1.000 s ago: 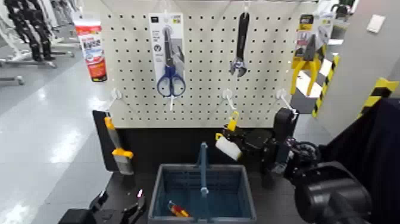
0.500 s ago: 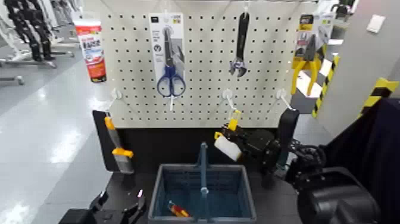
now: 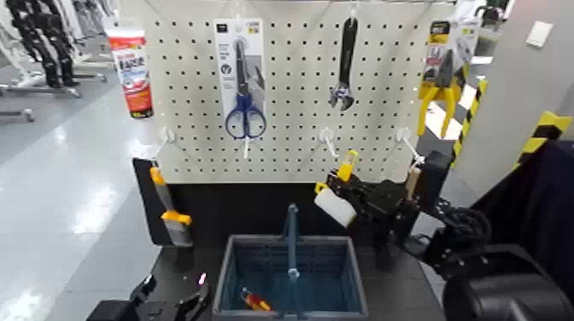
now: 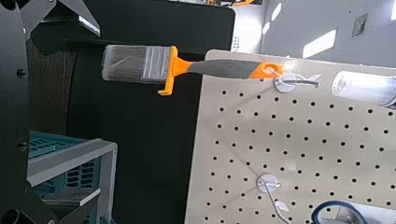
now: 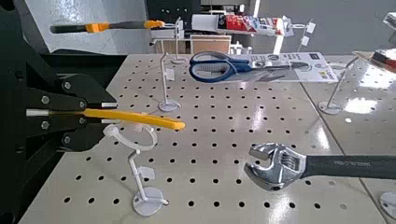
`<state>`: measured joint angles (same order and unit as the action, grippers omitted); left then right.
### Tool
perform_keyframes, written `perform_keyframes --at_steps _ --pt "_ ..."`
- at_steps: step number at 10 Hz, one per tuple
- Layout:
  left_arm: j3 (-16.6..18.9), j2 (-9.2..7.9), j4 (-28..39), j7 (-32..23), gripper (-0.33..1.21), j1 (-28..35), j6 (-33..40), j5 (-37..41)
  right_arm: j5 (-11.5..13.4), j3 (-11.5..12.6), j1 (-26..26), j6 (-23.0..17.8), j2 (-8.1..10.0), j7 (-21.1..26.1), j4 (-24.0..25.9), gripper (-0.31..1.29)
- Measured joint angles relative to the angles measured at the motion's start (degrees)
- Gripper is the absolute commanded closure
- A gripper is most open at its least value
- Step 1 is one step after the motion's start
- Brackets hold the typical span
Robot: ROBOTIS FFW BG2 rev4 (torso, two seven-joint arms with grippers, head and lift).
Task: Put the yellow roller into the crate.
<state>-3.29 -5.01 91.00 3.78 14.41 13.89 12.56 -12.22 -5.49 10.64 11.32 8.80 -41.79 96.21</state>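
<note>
Right tool [image 3: 357, 198] clenched on yellow roller [image 3: 335, 202], held off the pegboard hook [image 3: 325, 137], above and beside crate [image 3: 290, 288]; early release risks missing the rim; left tool [image 3: 171, 299] parked low, grip unclear.

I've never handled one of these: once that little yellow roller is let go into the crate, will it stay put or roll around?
The yellow roller, held in the right tool above the crate, looks light. Its white sleeve is round, so it might roll a little, but the bent arm and handle would probably stop it. The left tool sits parked low.
</note>
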Motion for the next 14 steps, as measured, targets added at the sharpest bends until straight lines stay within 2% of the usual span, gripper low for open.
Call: perform_keyframes --at_steps 3,5,8,12,14 --pt "-0.05 0.0 -0.04 0.0 0.11 0.0 0.0 0.01 -0.78 2.37 -4.48 4.65 -1.31 -0.91 2.98 1.27" --pt "-0.08 0.07 -0.04 -0.01 0.11 0.0 0.01 0.01 -1.26 2.57 -5.8 5.88 -1.74 -0.93 1.75 1.27" --pt "-0.13 0.08 -0.03 0.0 0.11 -0.08 0.09 0.04 -2.74 1.11 -5.06 4.05 -2.61 -1.4 -7.26 1.27" --pt "-0.3 0.09 0.04 -0.01 0.11 -0.09 0.09 0.18 -3.63 -4.38 0.24 0.28 -3.39 -1.67 -20.97 1.27" --pt "-0.31 0.09 0.04 -0.01 0.11 -0.09 0.17 0.25 -3.5 -6.12 1.42 0.17 -3.6 -1.16 -23.92 1.26"
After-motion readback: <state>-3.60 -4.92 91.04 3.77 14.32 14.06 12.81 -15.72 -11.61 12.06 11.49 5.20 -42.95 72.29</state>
